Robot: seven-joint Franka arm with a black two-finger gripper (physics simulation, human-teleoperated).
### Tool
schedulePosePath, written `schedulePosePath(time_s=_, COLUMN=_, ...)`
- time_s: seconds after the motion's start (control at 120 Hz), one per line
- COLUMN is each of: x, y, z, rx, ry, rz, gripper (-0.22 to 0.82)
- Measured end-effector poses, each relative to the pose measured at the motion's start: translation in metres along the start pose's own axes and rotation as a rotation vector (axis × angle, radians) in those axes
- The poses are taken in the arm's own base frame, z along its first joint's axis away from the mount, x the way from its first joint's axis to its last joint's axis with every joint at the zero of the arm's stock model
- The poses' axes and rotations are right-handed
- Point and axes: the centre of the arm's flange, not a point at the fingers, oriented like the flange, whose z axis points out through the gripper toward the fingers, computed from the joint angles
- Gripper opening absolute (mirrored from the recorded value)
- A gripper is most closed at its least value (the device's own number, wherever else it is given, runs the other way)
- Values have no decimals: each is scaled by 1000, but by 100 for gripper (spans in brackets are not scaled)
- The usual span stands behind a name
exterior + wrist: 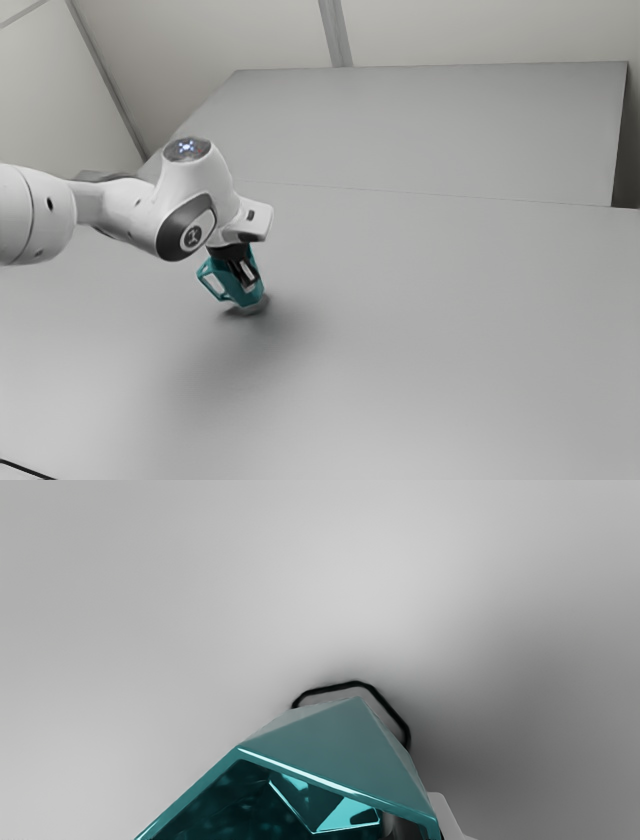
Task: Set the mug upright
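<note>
1. A black two-finger gripper [247, 282] pinches the wall of a faceted teal mug [236, 291], well apart from the far edge of the gray tabletop [450, 330].
2. The exterior view catches the handle [206, 284]; the wrist view, the open mouth.
3. Inside the mug: one finger [388, 825].

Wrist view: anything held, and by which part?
The teal mug. The gripper has it by the side wall at the open rim, one finger inside, the other outside.
</note>
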Motion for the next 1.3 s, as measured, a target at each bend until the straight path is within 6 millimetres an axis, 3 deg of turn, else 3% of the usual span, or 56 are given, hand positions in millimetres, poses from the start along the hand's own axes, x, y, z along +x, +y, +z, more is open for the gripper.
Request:
schedulePosePath(time_s=0.458, x=-3, y=4, z=12, rx=-1, ry=5, rz=-56, gripper=-15)
schedulePosePath(time_s=0.883, x=-3, y=4, z=10, rx=-5, ry=12, rz=-76, gripper=30)
schedulePosePath(time_s=1.3, x=-1, y=7, z=-5, rx=-4, ry=25, rz=-82, gripper=42)
